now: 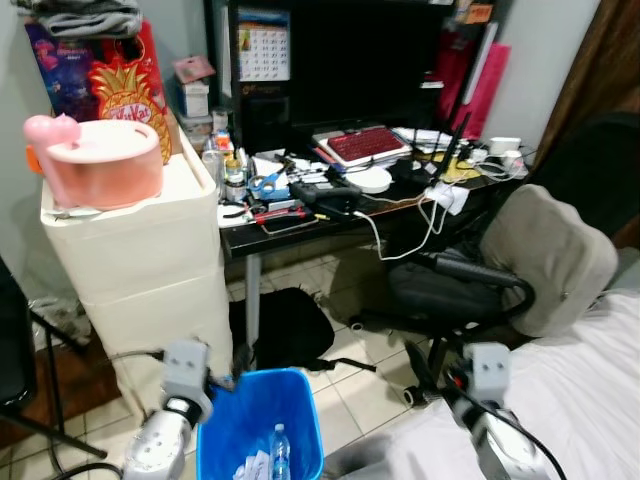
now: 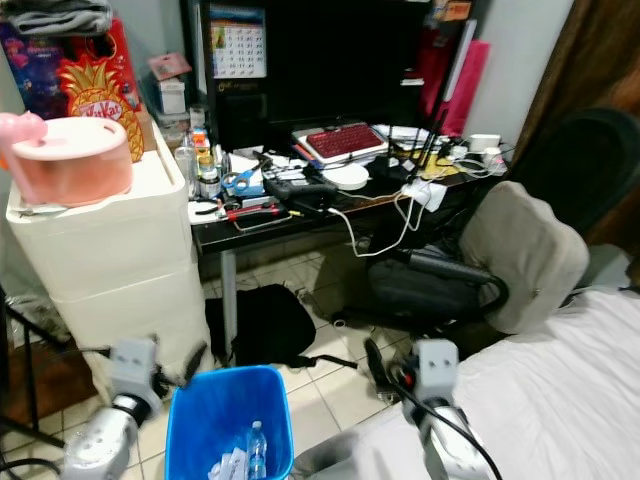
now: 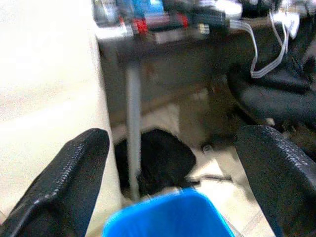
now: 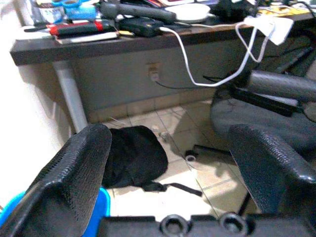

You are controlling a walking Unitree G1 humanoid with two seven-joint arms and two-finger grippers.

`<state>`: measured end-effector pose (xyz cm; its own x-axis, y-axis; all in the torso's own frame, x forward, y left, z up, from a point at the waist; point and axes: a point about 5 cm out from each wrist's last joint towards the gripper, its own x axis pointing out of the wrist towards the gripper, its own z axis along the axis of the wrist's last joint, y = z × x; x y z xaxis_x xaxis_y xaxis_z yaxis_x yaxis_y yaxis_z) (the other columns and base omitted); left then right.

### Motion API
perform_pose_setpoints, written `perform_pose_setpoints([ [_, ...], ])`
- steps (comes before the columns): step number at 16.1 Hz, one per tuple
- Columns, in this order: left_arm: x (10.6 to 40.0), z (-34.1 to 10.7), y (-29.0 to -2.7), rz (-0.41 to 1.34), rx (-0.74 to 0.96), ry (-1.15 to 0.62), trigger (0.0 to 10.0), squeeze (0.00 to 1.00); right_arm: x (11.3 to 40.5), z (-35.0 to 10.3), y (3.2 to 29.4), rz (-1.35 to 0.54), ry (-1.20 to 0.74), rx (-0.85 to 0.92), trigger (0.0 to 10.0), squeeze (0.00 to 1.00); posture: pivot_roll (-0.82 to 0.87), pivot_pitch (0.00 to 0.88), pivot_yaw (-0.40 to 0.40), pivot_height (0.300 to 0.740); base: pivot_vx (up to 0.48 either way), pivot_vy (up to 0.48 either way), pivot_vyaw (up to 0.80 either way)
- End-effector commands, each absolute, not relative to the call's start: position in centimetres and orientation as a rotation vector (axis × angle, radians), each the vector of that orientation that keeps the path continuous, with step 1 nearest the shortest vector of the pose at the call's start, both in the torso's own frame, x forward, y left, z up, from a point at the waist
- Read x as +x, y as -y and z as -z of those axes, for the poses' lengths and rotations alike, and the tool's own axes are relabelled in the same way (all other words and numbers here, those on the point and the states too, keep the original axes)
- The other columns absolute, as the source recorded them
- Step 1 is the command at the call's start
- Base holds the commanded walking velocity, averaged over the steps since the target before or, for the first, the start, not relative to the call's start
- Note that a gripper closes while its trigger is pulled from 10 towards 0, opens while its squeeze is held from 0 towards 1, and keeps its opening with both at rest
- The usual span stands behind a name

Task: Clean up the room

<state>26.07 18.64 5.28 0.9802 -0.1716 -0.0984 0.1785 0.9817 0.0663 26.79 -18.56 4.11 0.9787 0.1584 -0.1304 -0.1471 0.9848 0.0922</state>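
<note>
both grippers empty, fingers spread: left gripper (image 3: 170, 182) over the blue bin (image 1: 258, 420) near left, right gripper (image 4: 185, 173) beside it. bin already holds a bottle (image 1: 280, 450); cluttered desk (image 1: 300, 235) far, so i'm probably between pickups.

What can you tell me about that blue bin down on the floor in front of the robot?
The blue bin looks like smooth plastic, squarish with rounded corners, and has no lid. It stands upright on the tiled floor, close beside the white drawer unit and in front of a black bag under the desk. Inside lie a clear plastic bottle with a white cap and some crumpled white paper. The bin is far from full. The left gripper hovers open just above its rim.
</note>
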Motion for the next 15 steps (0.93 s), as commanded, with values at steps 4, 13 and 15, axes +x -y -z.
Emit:
perform_pose_setpoints([
  [4, 26.5, -6.9, -16.7, 0.211, 0.098, -0.059, 10.0, 0.0, 28.2, -4.6, 17.3, -0.182, -0.115, 0.073, 10.0, 0.0, 0.13, 0.0, -0.097, 0.74, 0.0, 0.0, -0.6],
  [13, 27.4, -6.7, -17.1, 0.153, 0.128, -0.122, 10.0, 0.0, 28.6, -4.4, 17.4, -0.189, -0.113, 0.068, 10.0, 0.0, 0.11, 0.0, -0.089, 0.74, 0.0, 0.0, -0.09],
  [15, 27.6, -6.9, -16.8, 0.171, 0.11, -0.112, 10.0, 0.0, 28.6, -4.3, 17.4, -0.19, -0.113, 0.066, 10.0, 0.0, 0.11, 0.0, -0.088, 0.74, 0.0, 0.0, 0.0],
])
